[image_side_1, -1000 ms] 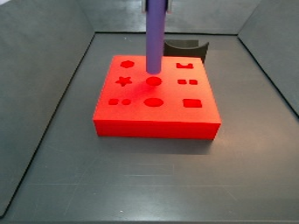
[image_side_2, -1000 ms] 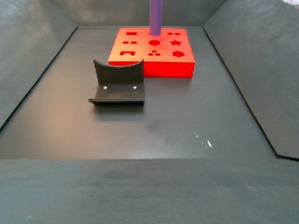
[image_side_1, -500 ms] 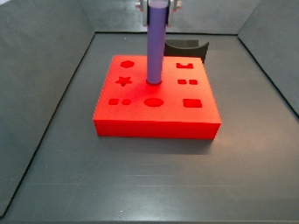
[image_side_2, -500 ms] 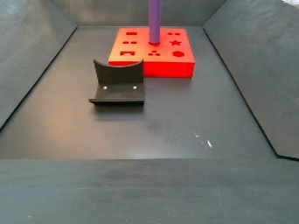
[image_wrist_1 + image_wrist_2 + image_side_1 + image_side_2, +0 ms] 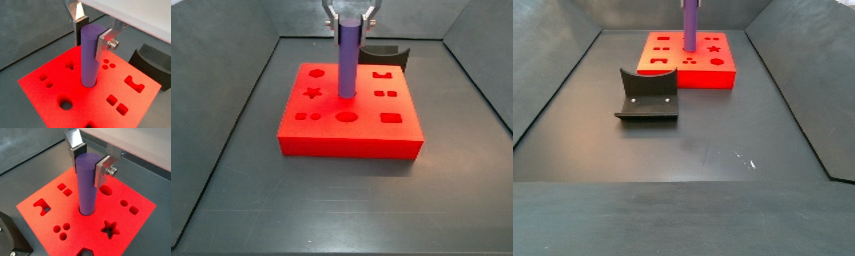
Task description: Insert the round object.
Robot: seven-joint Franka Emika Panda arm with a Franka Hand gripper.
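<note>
The purple round peg (image 5: 346, 60) stands upright with its lower end in a round hole in the middle of the red block (image 5: 358, 135). My gripper (image 5: 348, 22) is above the block, shut on the peg's top end. Both wrist views show the silver fingers pressed against either side of the peg (image 5: 90, 55) (image 5: 87, 183), with the gripper (image 5: 93, 34) (image 5: 91, 160) straight over the block (image 5: 67, 85) (image 5: 137, 223). In a side view the peg (image 5: 688, 25) runs out of the frame's upper edge above the block (image 5: 687, 78), and only the gripper's fingertips show there.
The red block has other cut-outs, among them a star (image 5: 311, 93) and a second round hole (image 5: 346, 116). The dark fixture (image 5: 647, 97) stands on the grey floor apart from the block; it also shows behind the block (image 5: 385, 53). Grey walls enclose the floor.
The gripper has come down with the peg. The peg's lower end was above the block a second ago and now sits in the round hole.
</note>
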